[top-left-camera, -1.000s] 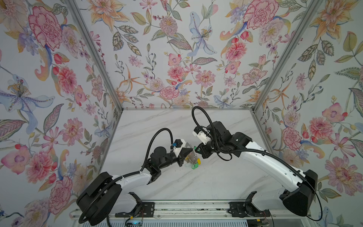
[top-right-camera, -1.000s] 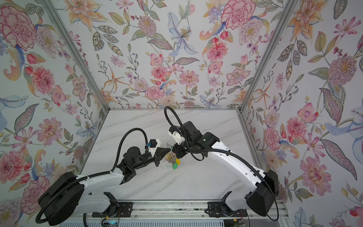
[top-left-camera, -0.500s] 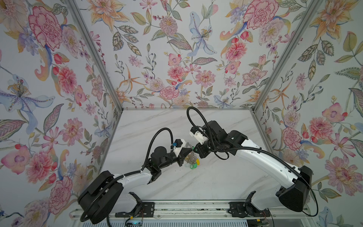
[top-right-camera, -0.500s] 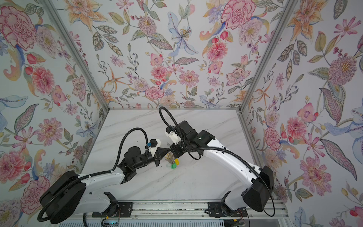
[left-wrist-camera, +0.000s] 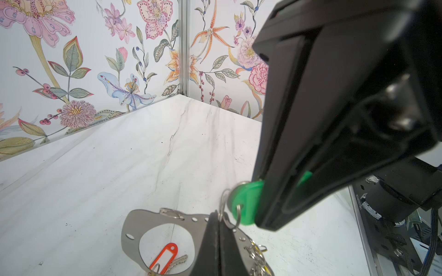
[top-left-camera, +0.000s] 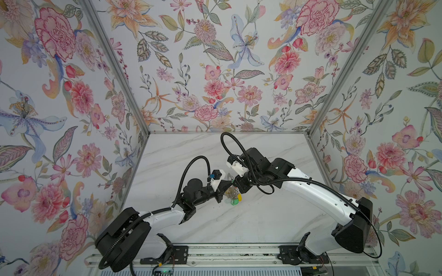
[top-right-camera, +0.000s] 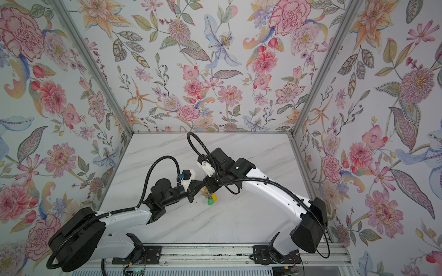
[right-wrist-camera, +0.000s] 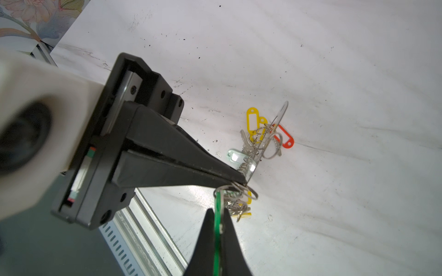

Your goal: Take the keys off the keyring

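Observation:
The keyring [left-wrist-camera: 131, 224] is a flat grey hoop, tilted up off the marble table. My left gripper [left-wrist-camera: 218, 216] is shut on its rim. A small wire ring [left-wrist-camera: 224, 210] joins the rim to a green tag [left-wrist-camera: 246, 200], and my right gripper [right-wrist-camera: 217, 213] is shut on that green tag [right-wrist-camera: 217, 203]. Keys with yellow [right-wrist-camera: 251, 120] and red-orange [right-wrist-camera: 285, 139] tags hang from the hoop [right-wrist-camera: 280, 116], seen edge-on. In both top views the two grippers [top-left-camera: 228, 187] [top-right-camera: 207, 188] meet tip to tip over the bundle of keys [top-left-camera: 233, 196].
Floral walls close in the table [top-left-camera: 191, 153] at the back and on both sides. A metal rail [top-left-camera: 227, 251] runs along the front edge. The black cable loops [top-left-camera: 227, 143] of both arms arch above the grippers.
The right arm has swung left, nearer the left gripper, and its cable loop moved left with it. Both grippers have stayed shut.

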`<state>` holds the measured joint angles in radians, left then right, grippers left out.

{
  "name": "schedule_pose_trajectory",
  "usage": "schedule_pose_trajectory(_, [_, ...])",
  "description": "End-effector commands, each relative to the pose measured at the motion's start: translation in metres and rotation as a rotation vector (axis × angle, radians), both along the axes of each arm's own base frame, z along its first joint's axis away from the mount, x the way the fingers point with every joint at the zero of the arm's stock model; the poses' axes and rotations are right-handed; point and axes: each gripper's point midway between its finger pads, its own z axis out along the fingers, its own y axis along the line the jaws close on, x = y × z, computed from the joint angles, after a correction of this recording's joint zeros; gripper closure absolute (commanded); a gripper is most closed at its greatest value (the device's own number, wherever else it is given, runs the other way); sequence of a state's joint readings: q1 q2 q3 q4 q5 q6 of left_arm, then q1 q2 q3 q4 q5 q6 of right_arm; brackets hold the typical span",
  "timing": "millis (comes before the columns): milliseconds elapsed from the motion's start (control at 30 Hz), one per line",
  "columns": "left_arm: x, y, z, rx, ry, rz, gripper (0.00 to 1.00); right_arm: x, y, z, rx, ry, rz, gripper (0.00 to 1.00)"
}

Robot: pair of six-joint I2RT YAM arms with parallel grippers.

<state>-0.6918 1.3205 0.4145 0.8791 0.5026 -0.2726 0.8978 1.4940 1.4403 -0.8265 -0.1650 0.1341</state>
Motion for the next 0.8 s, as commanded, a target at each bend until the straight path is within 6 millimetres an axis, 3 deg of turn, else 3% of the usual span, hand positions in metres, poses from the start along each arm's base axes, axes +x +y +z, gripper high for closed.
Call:
schedule_pose_trajectory(0, [0.008, 0.024, -0.072, 0.158, 0.203, 0.120, 1.00, -0.053, 0.053, 0.063, 0.259, 0.000, 0.272, 1.00])
schedule_pose_trajectory(233, [0.006, 0.025, -0.072, 0.142, 0.196, 0.120, 1.00, -0.059, 0.068, 0.064, 0.280, -0.007, 0.313, 1.00])
schedule_pose_trajectory(300, [0.005, 0.028, -0.073, 0.145, 0.194, 0.128, 1.00, -0.053, 0.066, 0.065, 0.274, -0.040, 0.290, 1.00])
schedule_pose_trajectory(500, [0.000, 0.040, -0.068, 0.121, 0.165, 0.161, 1.00, -0.023, 0.033, 0.077, 0.306, -0.102, 0.127, 1.00])
schedule_pose_trajectory(767, [-0.003, 0.041, -0.068, 0.119, 0.175, 0.151, 1.00, -0.003, -0.007, 0.080, 0.356, -0.121, 0.011, 1.00])
